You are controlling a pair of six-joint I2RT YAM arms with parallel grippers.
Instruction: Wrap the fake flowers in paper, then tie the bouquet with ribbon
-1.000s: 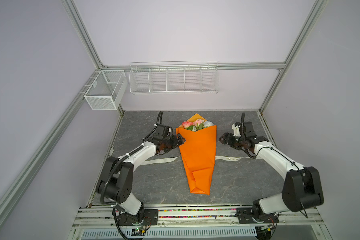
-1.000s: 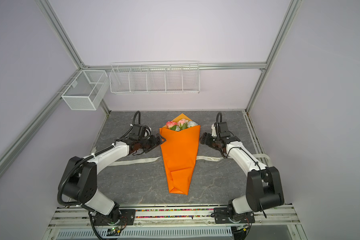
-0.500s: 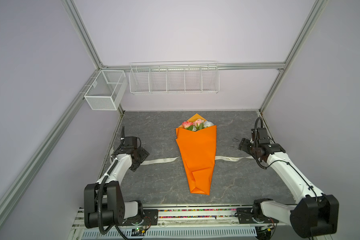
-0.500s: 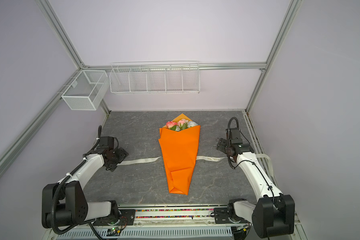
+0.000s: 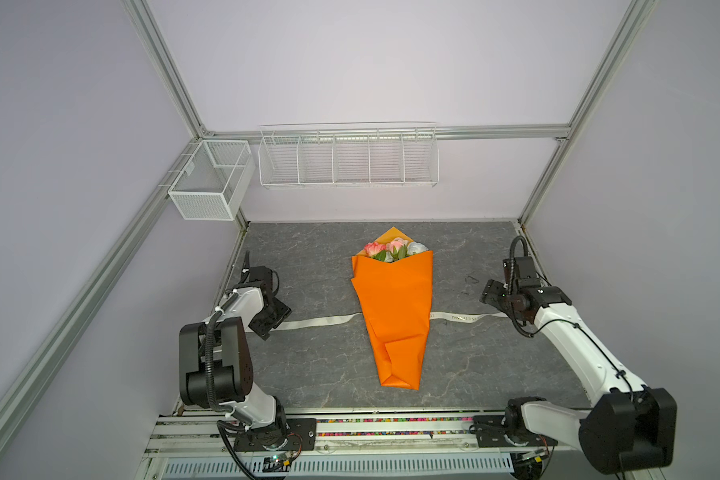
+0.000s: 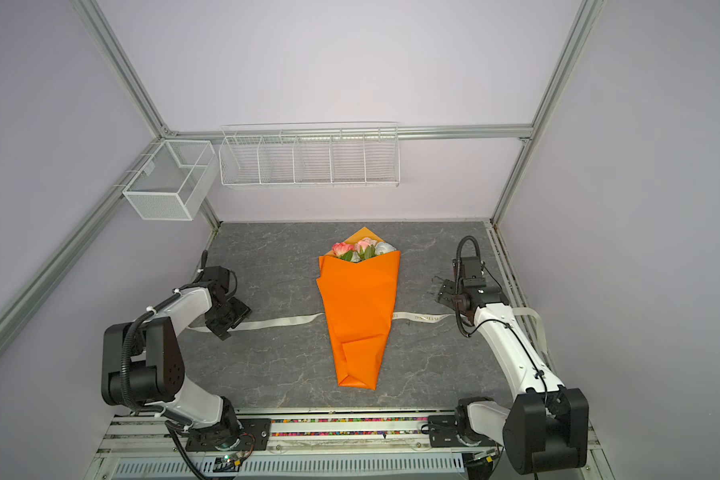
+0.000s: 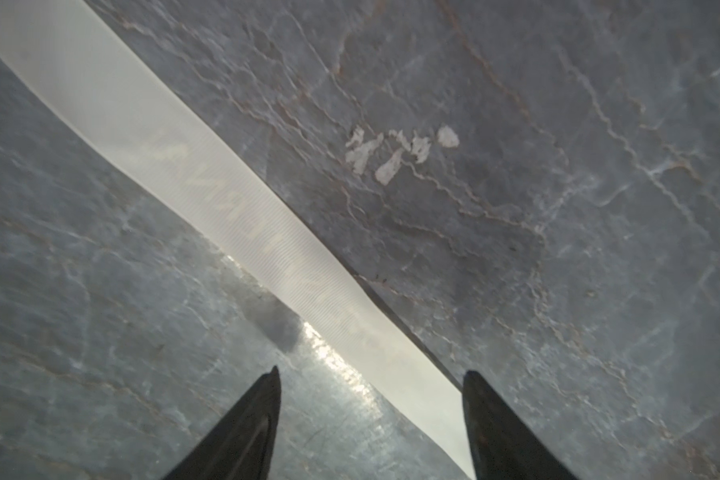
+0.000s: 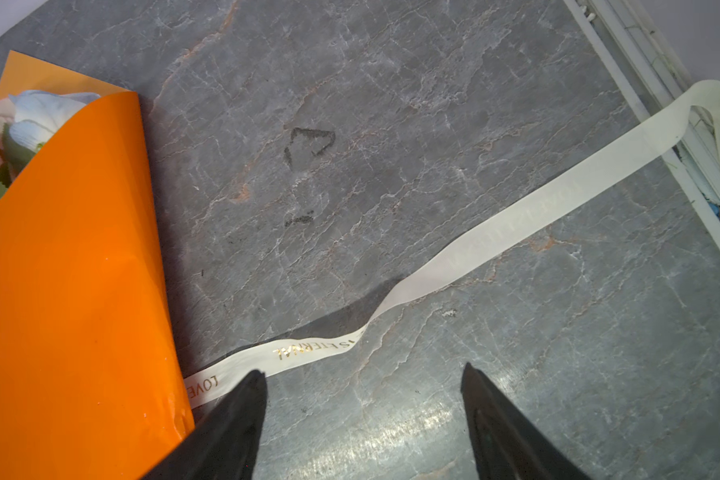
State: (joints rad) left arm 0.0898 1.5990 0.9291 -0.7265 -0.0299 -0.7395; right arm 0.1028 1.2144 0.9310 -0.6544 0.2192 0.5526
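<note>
Stems hidden inside bouquet paper; only flowers showing at far end. Ribbon middle concealed beneath bouquet, right end cut off past surface edge. Left claw spread, straddling ribbon. Right claw spread, empty, near ribbon. Wire baskets behind.
</note>
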